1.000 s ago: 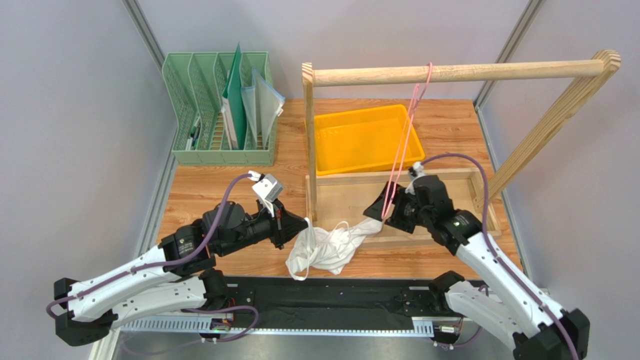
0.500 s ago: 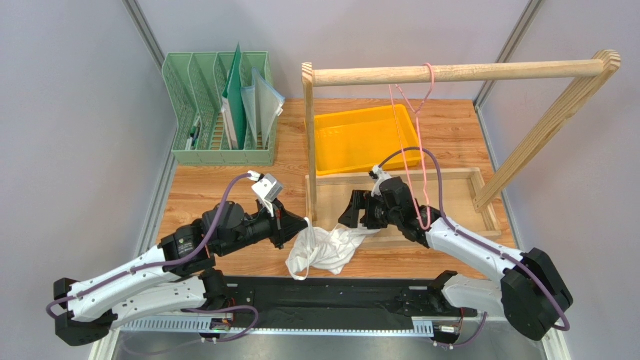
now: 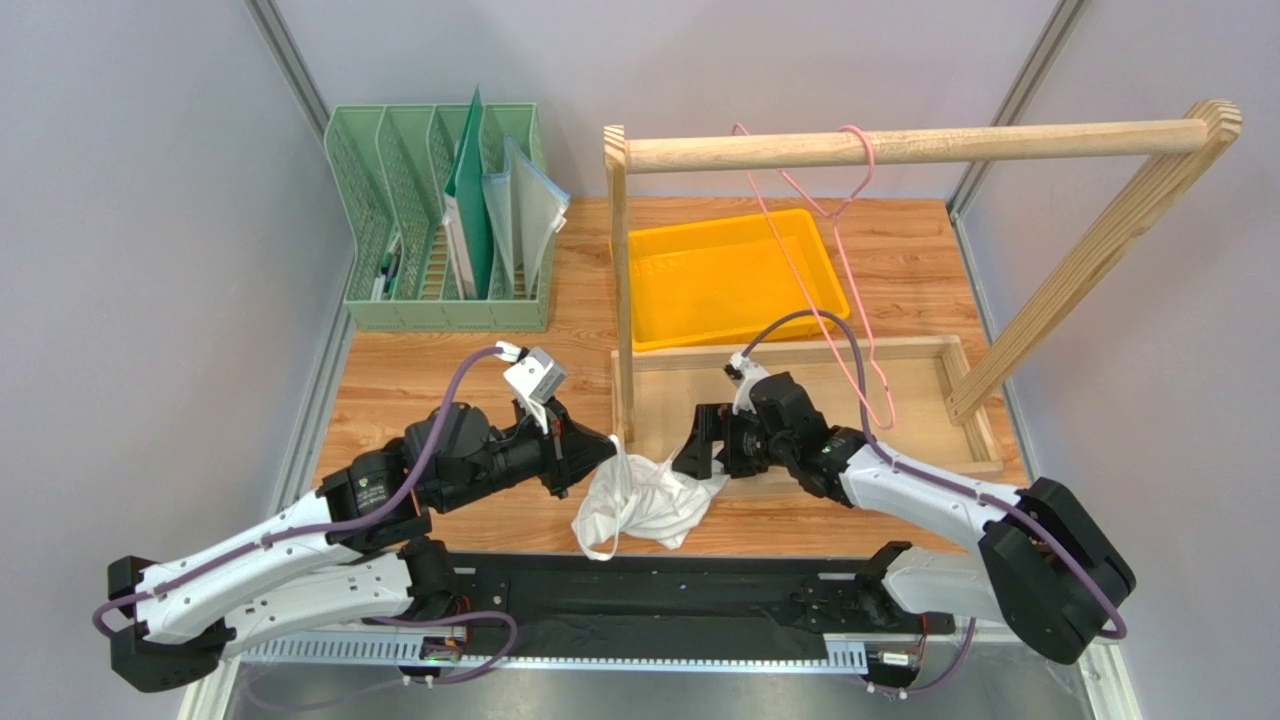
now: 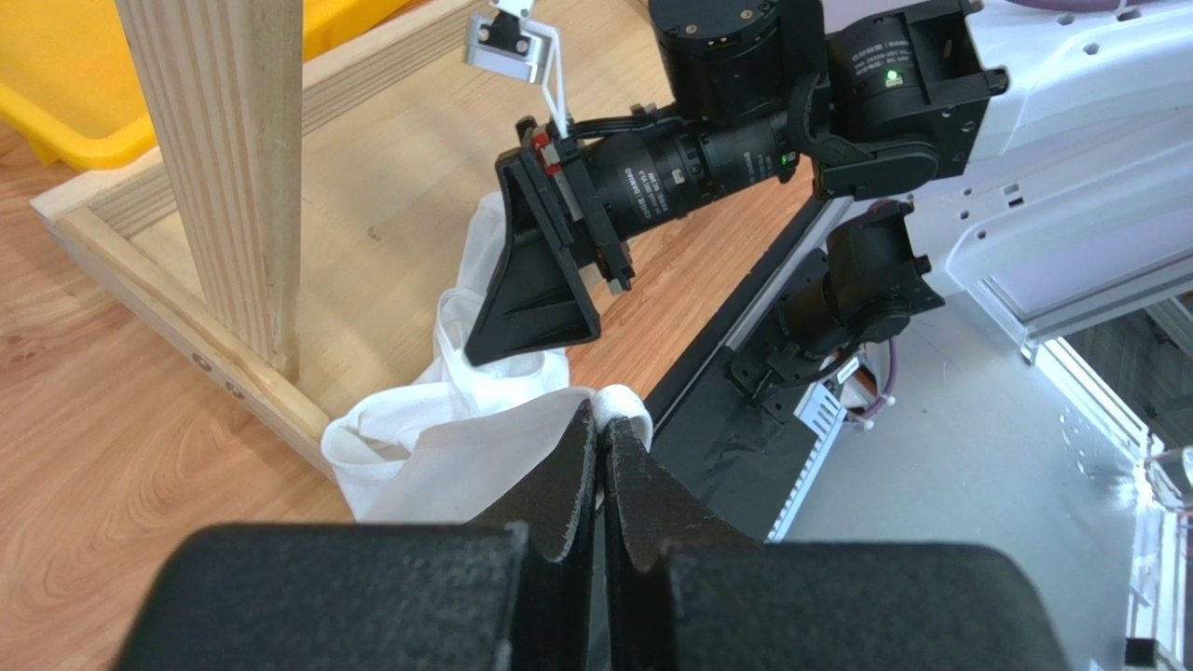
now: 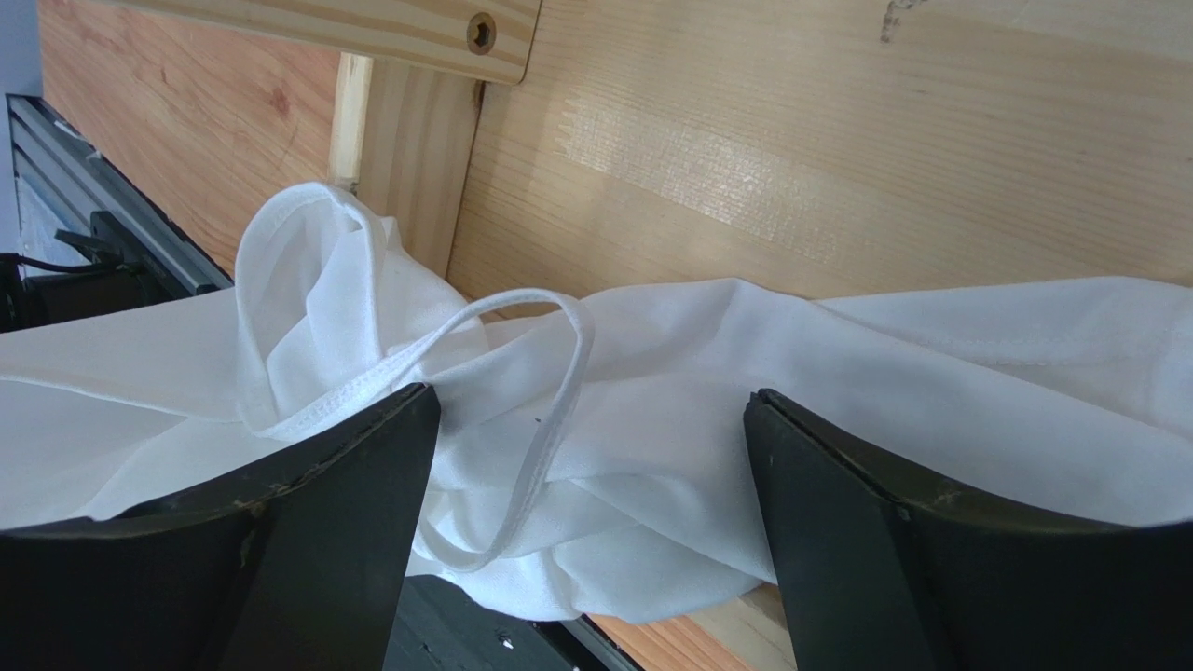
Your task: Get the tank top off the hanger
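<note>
Tank top (image 3: 649, 500) crumpled off hanger (image 3: 864, 147); left jaws clamp it, right jaws apart over it

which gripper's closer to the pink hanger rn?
Right. The right gripper sits open over the tank top, a short way left of the hanger and its low corner. The left gripper, pinching the tank top's other side, is farther left.

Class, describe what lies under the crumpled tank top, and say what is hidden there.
The tank top rests on the wooden table and partly on the frame's base. Its folds cover the wood beneath, so anything under them cannot be seen.
</note>
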`<state>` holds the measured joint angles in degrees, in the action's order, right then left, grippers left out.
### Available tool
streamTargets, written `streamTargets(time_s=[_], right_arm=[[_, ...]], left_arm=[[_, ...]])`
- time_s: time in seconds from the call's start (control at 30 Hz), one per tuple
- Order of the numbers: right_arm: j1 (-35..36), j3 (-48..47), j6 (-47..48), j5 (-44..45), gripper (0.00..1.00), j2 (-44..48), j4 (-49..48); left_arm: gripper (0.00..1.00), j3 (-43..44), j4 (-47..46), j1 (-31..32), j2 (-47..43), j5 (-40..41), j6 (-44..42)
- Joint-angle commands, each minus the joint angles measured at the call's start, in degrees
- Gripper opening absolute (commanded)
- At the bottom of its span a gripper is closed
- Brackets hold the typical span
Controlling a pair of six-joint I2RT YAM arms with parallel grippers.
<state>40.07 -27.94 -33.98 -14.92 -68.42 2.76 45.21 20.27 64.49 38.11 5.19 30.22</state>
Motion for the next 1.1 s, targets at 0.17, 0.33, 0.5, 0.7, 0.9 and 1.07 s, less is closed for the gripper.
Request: streamTargets(time_s=[0.17,0.33,0.5,0.7,0.9,1.07], right_arm=[[1.1,1.1,0.8,-3.5,0.83,-4.1,-7.3],[1.1,0.7,-0.6,-3.7,0.74,-6.6,-8.3],[1.1,1.6,-2.8,-6.3,0.54,-6.8,-12.3],[1.0,1.1,-4.6,-7.4,0.33,-5.1,-13.1],[-1.7,1.5,-8.9,-9.9,0.00,-3.9,-14.3],[-8.6,5.2,-15.4,-16.0,0.00,-3.0,-20.6]], left_arm=[[0.00,0.8,-2.8,0.1,0.3,-0.4,1.1],[0.00,0.9,-2.7,0.1,0.5,-0.6,1.2],[0.00,0.8,-2.3,0.1,0.4,-0.4,1.5],[0.00,0.6,-1.7,0.1,0.4,0.1,1.9],[0.00,0.6,-0.7,0.1,0.8,1.3,2.6],[0.00,0.5,0.6,0.1,1.5,2.3,3.4]])
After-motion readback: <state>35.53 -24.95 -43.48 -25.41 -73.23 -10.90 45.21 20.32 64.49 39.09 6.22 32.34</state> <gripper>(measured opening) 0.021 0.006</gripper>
